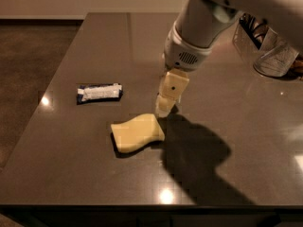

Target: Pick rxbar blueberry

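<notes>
The rxbar blueberry point(99, 92) lies flat on the dark table point(71, 174) at the left, a dark blue wrapper with a white centre panel. My gripper point(164, 109) hangs from the arm above the table's middle, well to the right of the bar and just above the right end of the pale yellow sponge point(136, 133). It holds nothing that I can see. The green soda can is hidden behind the arm.
A clear glass container point(275, 56) stands at the back right of the table. The table's left edge runs close to the bar, with the floor beyond it. The arm's shadow covers the table to the right of the sponge.
</notes>
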{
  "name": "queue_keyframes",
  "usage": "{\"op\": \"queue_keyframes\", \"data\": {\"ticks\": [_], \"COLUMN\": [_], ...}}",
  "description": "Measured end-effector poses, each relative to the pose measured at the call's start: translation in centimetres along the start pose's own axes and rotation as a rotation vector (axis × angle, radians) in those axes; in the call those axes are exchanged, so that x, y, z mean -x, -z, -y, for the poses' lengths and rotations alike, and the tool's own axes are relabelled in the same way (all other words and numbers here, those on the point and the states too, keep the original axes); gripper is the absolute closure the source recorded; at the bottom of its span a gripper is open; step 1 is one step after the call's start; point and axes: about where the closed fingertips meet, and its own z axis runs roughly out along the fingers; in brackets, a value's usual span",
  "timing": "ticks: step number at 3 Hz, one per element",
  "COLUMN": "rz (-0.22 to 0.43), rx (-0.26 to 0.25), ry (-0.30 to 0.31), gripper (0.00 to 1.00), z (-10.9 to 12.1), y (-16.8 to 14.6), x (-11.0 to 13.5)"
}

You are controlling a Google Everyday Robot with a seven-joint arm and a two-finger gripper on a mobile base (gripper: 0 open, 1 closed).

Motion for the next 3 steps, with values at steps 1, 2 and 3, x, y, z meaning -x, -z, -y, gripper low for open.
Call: {"op": "queue_keyframes", "data": {"ticks": [1, 2, 3], "rz": [0.036, 0.055, 0.043], "rx": [0.015, 0.035, 0.054], "ry": [0.011, 0.004, -0.012], "gripper": [0.00, 0.00, 0.00], "z": [1.6, 3.4, 4.7], "y": [-3.4, -6.8, -9.8], "x": [4.2, 7.4, 8.7]}}
